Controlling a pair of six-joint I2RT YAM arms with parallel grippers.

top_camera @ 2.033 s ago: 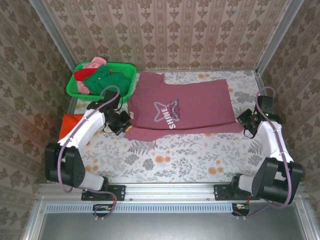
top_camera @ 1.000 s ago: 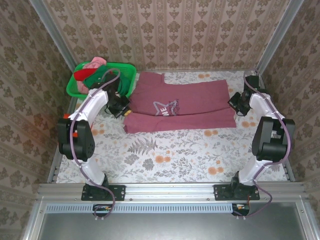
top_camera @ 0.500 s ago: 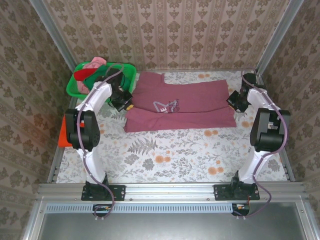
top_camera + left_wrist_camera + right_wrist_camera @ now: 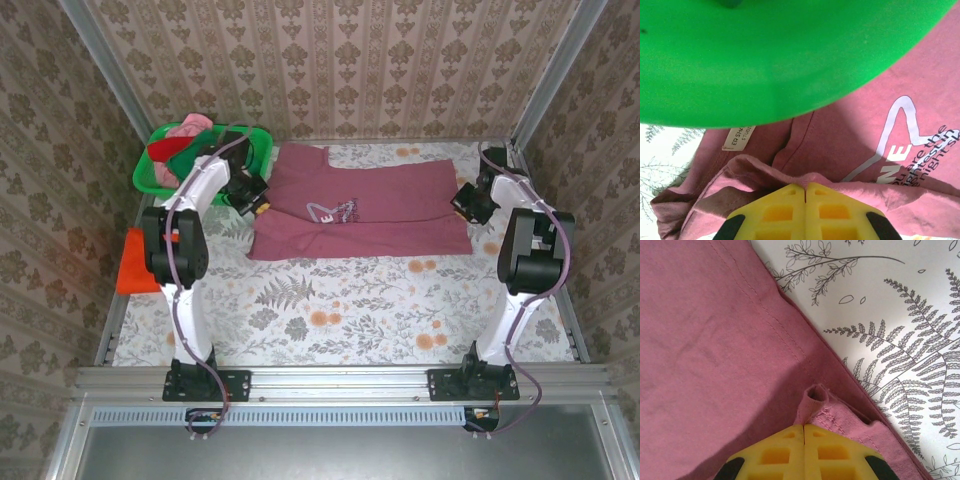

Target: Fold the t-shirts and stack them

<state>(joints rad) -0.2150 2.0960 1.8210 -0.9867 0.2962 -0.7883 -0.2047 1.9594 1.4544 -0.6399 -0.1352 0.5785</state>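
Patterned wallpaper walls enclose a floral-printed table. Across its far half lies the maroon cloth t-shirt with a pale star print, collar to your left, hem to your right. Two seconds ago both grippers already held its near edge up off the table, with the whole print showing. Since then its near long edge has been carried away from the arm bases and over the body, so the doubled cloth now covers all of the print except part of the star, the letters "NE" and some small dark text. The left gripper has its yellow jaws closed on a ridge of this cloth near the collar, which the left wrist view shows bunched against its fingertips. The right gripper has its jaws closed on a pucker of hem at the shirt's right end. Read this as the first lengthwise fold, well advanced but not yet released. The edge likely needs laying straight before you part the jaws. Beyond the collar stands the green plastic basket holding red, green and pink garments. An orange-red folded cloth lies at the table's left edge.
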